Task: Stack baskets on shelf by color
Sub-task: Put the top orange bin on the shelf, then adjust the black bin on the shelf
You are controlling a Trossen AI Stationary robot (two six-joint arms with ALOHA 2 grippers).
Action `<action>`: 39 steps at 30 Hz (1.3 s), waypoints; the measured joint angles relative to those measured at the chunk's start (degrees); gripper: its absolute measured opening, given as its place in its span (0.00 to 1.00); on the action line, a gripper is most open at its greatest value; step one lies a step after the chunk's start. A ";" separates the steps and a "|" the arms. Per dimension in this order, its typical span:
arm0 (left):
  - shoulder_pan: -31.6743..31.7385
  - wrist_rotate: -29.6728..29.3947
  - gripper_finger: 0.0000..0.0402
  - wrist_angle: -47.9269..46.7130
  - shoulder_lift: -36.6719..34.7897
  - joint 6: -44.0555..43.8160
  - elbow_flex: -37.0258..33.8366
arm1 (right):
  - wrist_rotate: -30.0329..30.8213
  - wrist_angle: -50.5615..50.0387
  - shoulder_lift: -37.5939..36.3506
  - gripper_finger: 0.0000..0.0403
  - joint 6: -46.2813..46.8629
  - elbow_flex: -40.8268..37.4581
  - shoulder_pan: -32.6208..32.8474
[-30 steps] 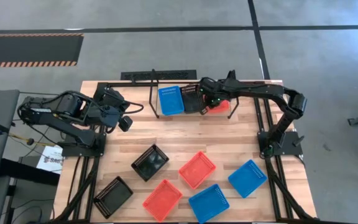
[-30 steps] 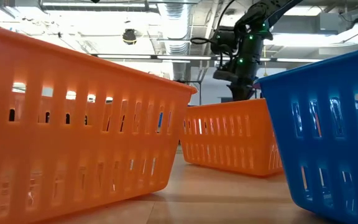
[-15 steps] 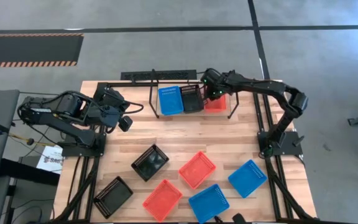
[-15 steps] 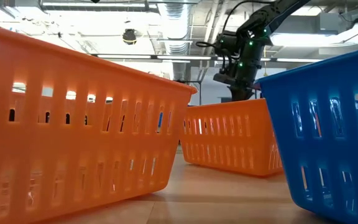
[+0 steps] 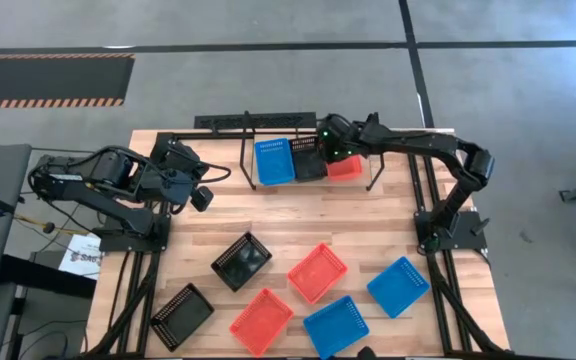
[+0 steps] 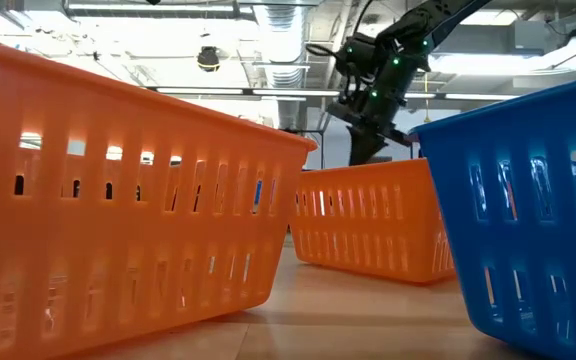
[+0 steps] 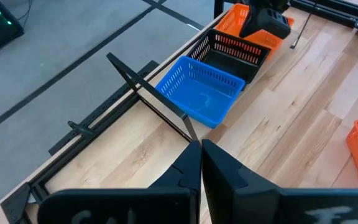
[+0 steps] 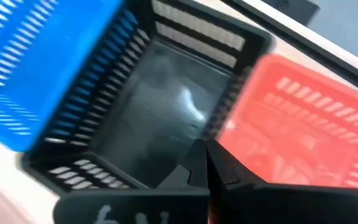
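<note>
High view | my right gripper [image 5: 330, 150] has swung off the red-orange slotted plastic basket [image 5: 347, 166], jaws shut and empty, now above the black slotted basket [image 5: 308, 158] | red-orange one sits on the wooden shelf [image 5: 268, 182] beside them; placement looks done | left gripper [image 5: 201, 198] waits shut

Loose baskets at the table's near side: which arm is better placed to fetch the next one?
Probably the right. Its shut right gripper is empty above the shelf's black basket; the blue basket lies beside its base. The left gripper is parked.
</note>
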 joint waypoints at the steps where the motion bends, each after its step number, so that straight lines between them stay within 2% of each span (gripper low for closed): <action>1: -0.02 0.00 0.00 0.00 0.00 -0.02 0.00 | 0.30 0.83 0.00 0.00 -0.03 0.00 0.21; 6: -0.01 0.00 0.00 0.00 -0.01 -0.30 0.00 | 2.02 2.85 0.00 0.00 -1.11 0.00 -0.11; 11: 0.00 0.00 0.00 0.00 -0.02 -0.63 0.00 | 2.81 0.28 -0.02 0.00 -1.27 0.00 -0.91; 14: -0.01 0.00 0.00 0.00 0.00 -0.63 0.00 | 3.04 -3.59 -0.04 0.00 -1.49 0.00 -1.31; 24: 0.00 0.00 0.00 0.00 -0.02 -0.59 0.00 | 10.31 -18.44 -0.07 0.00 -2.12 0.03 -1.88; 39: -0.01 0.00 0.00 0.01 0.00 -0.17 0.00 | 13.61 -18.59 -0.07 0.00 0.26 0.51 0.33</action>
